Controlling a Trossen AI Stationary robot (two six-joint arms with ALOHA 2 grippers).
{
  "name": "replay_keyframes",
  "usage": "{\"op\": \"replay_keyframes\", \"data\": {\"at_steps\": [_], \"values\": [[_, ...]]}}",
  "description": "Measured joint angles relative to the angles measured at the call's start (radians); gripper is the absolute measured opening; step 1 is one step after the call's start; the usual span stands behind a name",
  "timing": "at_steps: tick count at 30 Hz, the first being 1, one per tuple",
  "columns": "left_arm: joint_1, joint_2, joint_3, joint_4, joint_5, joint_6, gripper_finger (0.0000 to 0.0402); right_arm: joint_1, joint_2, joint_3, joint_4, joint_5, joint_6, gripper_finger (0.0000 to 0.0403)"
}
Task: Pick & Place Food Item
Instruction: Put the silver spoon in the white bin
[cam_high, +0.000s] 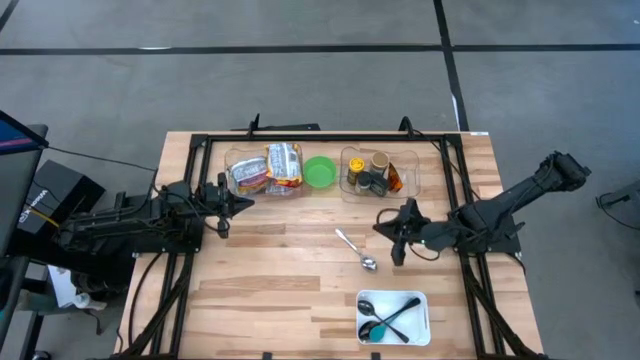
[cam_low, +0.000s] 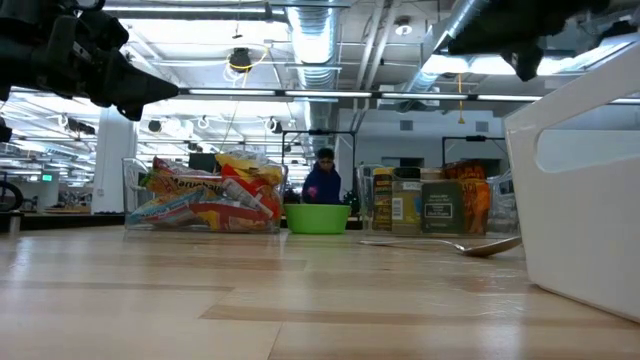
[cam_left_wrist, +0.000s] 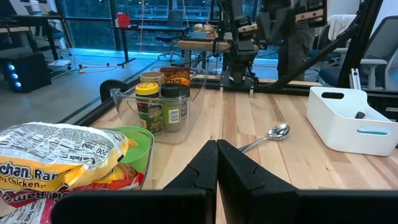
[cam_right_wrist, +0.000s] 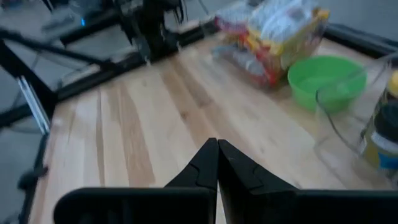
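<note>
Here the ramen packets (cam_high: 270, 168) are lying in the clear bin (cam_high: 233, 158) at the tabletop's far left, just beside the left end effector (cam_high: 236, 203), while the right end effector (cam_high: 384, 226) is moving, farther right, both pinched together, holding nothing.

I see the ramen packets (cam_high: 268, 168), yellow and red, lying flat in their clear bin (cam_high: 232, 158). The green bowl (cam_high: 320, 172) sits just beside them.

A wooden table (cam_high: 290, 270) holds two clear bins (cam_high: 262, 172), a green bowl (cam_high: 320, 171), a spoon (cam_high: 356, 250) and a white tray (cam_high: 393, 317).
</note>
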Motion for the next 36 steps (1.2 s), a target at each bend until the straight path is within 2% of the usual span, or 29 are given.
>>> {"op": "replay_keyframes", "data": {"at_steps": [9,16,19,24,29,36], "values": [[0.000,0.000,0.000,0.000,0.000,0.000,0.0001,-0.104,0.000,0.000,0.198,0.000,-0.161,0.0001],[0.000,0.000,0.000,0.000,0.001,0.000,0.0001,-0.213,0.000,0.000,0.256,-0.001,-0.175,0.0001],[0.000,0.000,0.000,0.000,0.001,0.000,0.0001,-0.254,0.000,0.000,0.252,-0.011,-0.175,0.0001],[0.000,0.000,0.000,0.000,0.001,0.000,0.0001,-0.307,0.006,0.000,0.255,-0.106,-0.167,0.0001],[0.000,0.000,0.000,0.000,0.001,0.000,0.0001,-0.335,0.058,0.006,0.245,-0.139,-0.145,0.0001],[0.000,0.000,0.000,0.000,0.004,0.000,0.0001,-0.349,0.241,0.171,0.008,-0.187,-0.115,0.0001]]}}
